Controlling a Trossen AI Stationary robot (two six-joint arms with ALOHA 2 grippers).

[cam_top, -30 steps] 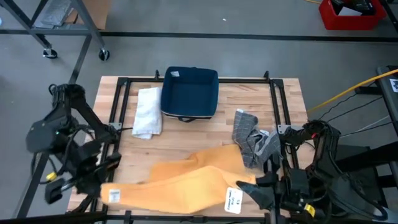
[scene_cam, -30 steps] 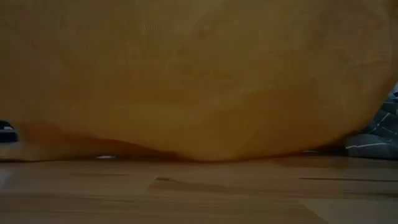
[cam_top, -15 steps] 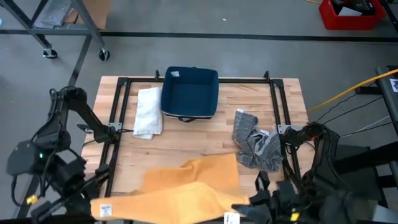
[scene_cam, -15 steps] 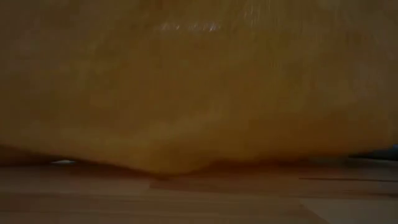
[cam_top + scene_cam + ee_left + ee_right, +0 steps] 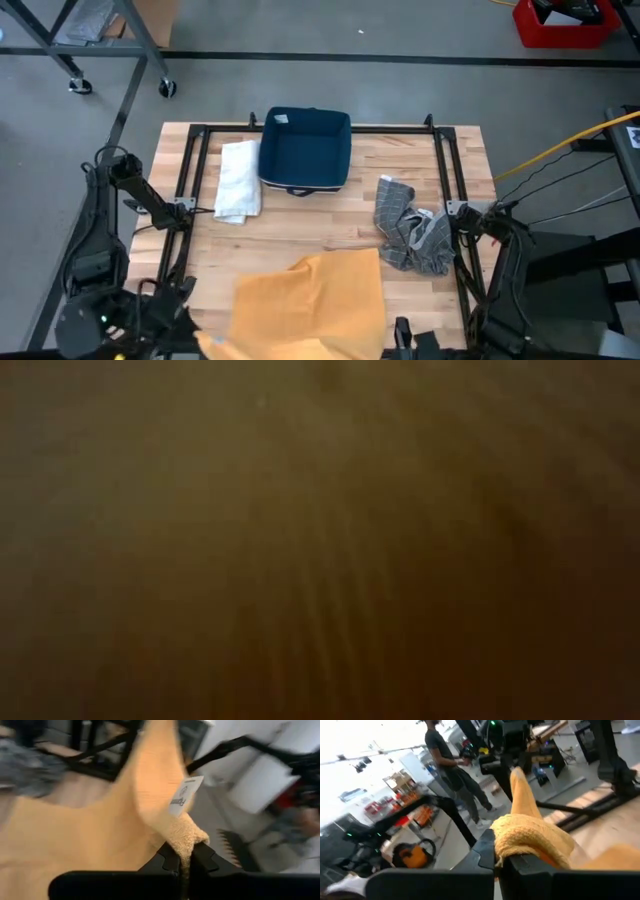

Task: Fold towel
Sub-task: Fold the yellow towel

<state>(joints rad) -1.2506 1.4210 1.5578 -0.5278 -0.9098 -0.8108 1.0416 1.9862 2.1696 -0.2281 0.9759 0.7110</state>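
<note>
An orange towel (image 5: 310, 300) lies spread on the wooden table (image 5: 330, 215), reaching past its near edge; its far part rests flat on the boards. It also fills the low view (image 5: 320, 540). My left gripper (image 5: 185, 862) is shut on the towel's near left corner, the one with the white tag (image 5: 185, 795). My right gripper (image 5: 497, 857) is shut on its near right corner. In the high view both grippers sit at the near edge, left (image 5: 200, 343) and right (image 5: 403, 338). My left gripper pinches the towel's tagged corner (image 5: 187, 840) between its two fingers. A small bunch of cloth stands up above the fingertips. From there the cloth runs off to the table, clear of it at the hold. My right gripper pinches a bunched corner of the towel (image 5: 530, 840) between its two fingers, roughly level. The cloth is gathered in several folds at the hold and runs from there toward my left gripper and the table.
A folded white towel (image 5: 238, 180) and a dark blue bin (image 5: 305, 150) sit at the far side. A crumpled grey checked towel (image 5: 410, 235) lies at the right, close to the orange towel's far right corner. A person (image 5: 445, 770) stands in the room beyond.
Both grippers have moved down and toward the table's near edge, still shut on the towel's corners. The towel has been drawn toward that edge. Its far part slid over the boards and flattened out, and the near part now covers the low camera.
</note>
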